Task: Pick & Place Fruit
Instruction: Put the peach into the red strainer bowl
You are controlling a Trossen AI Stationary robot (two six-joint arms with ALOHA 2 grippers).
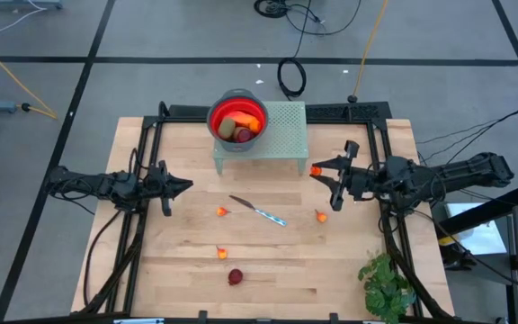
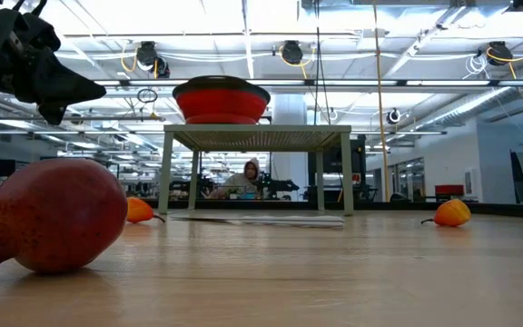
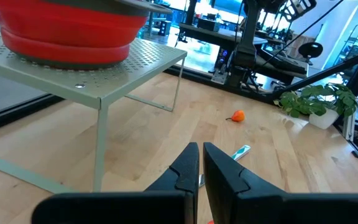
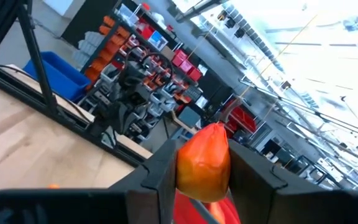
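Right gripper point(image 1: 317, 170) is closed on a small orange toy fruit piece point(image 4: 204, 163), pinched between its two dark fingers, held up off the light wooden table point(image 1: 349, 270) just beside the right edge of the pale green perforated metal stand point(image 1: 286, 126). We judge the step as carry-to-bowl: the red round collapsible bowl point(image 1: 237, 115) sits on top of that stand and already has several fruit in it, olive-brown and dark red pieces plus a longer red-orange one.

Left gripper point(image 1: 187, 186) waits over the left part of the table, fingers pressed together, nothing in them.

Still loose on the table: a tiny orange piece point(image 1: 222, 211) near the thin silver knife with a blue handle point(image 1: 259, 211), another point(image 1: 321, 215) right of the knife, a third point(image 1: 221, 253) nearer the front, and a dark red round pomegranate-like fruit point(image 1: 235, 276) near the front edge. Green leafy plant point(image 1: 387, 283) sits at the front right corner.

To do this well, we'd keep the grip steady, lift clear above the bowl rim before moving across, and approach from the right so the fingers don't clip the stand edge. Release only when centred over the bowl, low enough that the piece doesn't bounce out.
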